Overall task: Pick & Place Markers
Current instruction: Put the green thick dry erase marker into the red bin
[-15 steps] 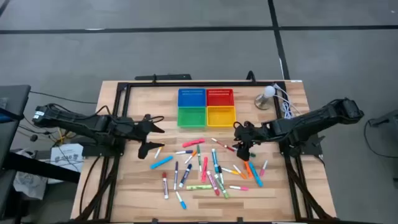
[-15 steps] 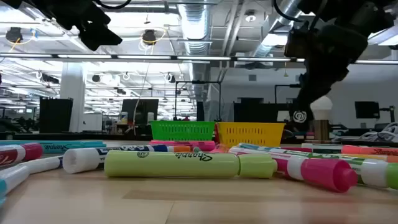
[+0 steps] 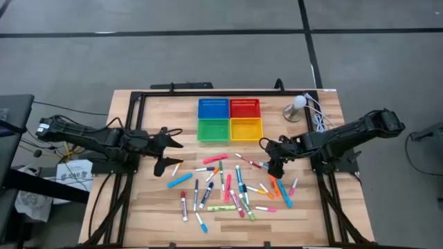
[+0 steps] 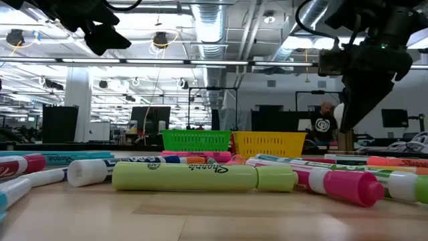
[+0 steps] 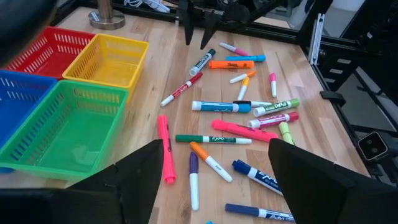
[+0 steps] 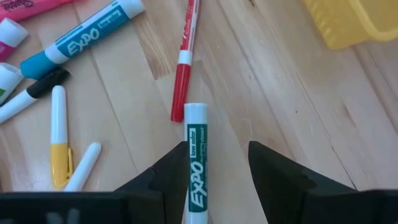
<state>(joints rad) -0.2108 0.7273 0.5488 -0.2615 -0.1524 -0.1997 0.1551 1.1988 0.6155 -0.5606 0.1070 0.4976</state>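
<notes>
Fingers of right gripper (image 6: pixel 214 163) apart, above white Expo marker (image 6: pixel 196 163) flat on counter (image 3: pixel 304 207), no grip. Left gripper (image 3: pixel 169 149) wide apart, left of trays (image 3: pixel 230 119).

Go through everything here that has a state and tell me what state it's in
Left gripper: open, empty, beside the marker pile.
Right gripper: open, hovering above the Expo marker, not gripping.
Markers: capped, scattered on the table.
Green tray: empty.
Yellow tray: empty.

Bright, even overhead light; soft shadows; ceiling lamps (image 4: pixel 160 40) glare in low view, foreground blurred.
</notes>
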